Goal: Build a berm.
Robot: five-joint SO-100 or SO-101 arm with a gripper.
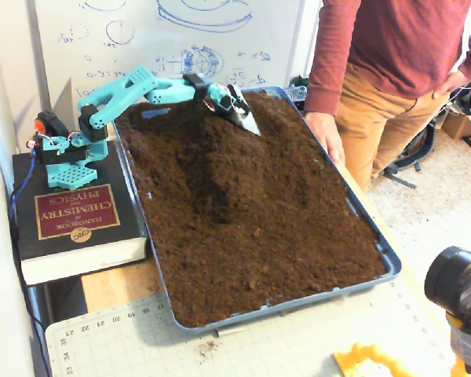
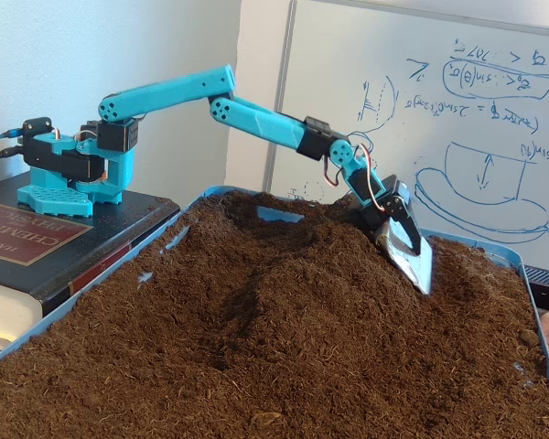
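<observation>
A blue tray [image 1: 301,305] holds loose dark brown soil. A raised mound, the berm [image 1: 213,169], runs from the tray's back toward its middle; in the other fixed view it is a sloping ridge [image 2: 284,274]. The teal arm reaches over the back of the tray. Its gripper [image 1: 246,119] carries a shiny metal scoop blade, tip down on the far side of the mound's top [image 2: 410,249]. No separate fingers show, so I cannot tell whether it is open or shut.
The arm's base stands on a thick chemistry handbook [image 1: 74,216] left of the tray. A person [image 1: 392,71] stands at the tray's right edge, hand [image 1: 326,135] on the rim. A cutting mat [image 1: 125,338], a black camera [image 1: 458,284] and a yellow object [image 1: 369,363] lie in front.
</observation>
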